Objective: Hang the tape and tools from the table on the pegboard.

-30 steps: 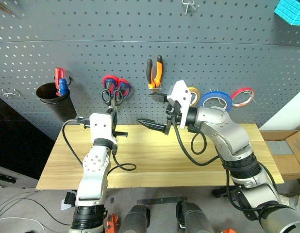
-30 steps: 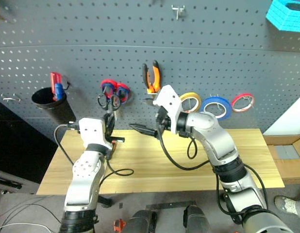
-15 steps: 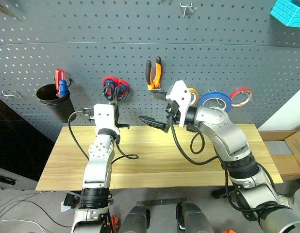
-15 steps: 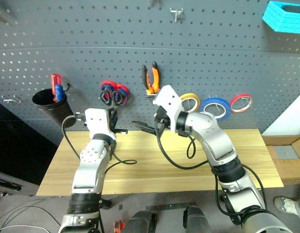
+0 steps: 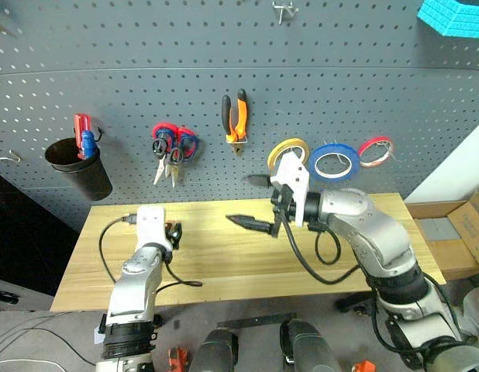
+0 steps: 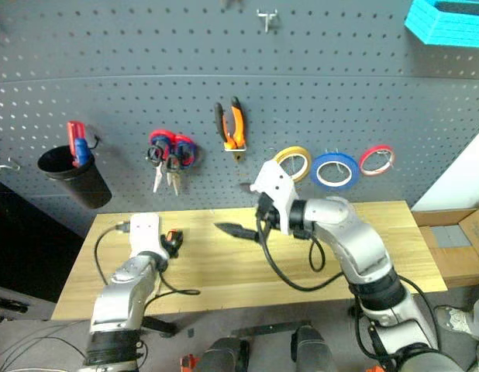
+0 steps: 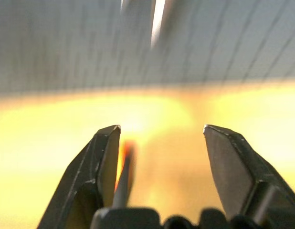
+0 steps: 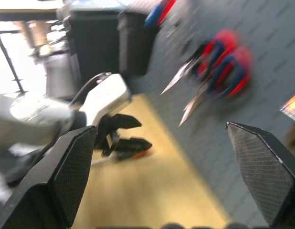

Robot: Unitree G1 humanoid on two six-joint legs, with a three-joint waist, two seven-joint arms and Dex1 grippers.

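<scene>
Scissors (image 5: 165, 158) hang above L gripper (image 5: 174, 232).

Even, fairly bright indoor light is spread over the pegboard (image 5: 146, 62) and the table (image 5: 224, 263), with soft shadows cast beneath the hung tools. Straight lines are bowed toward the head views' edges. Both wrist views are smeared; the table is washed out by yellow glare.

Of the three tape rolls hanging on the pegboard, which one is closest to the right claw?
The yellow roll, leftmost of the three, hanging just above the right claw. The blue roll and the red roll hang farther right.
</scene>
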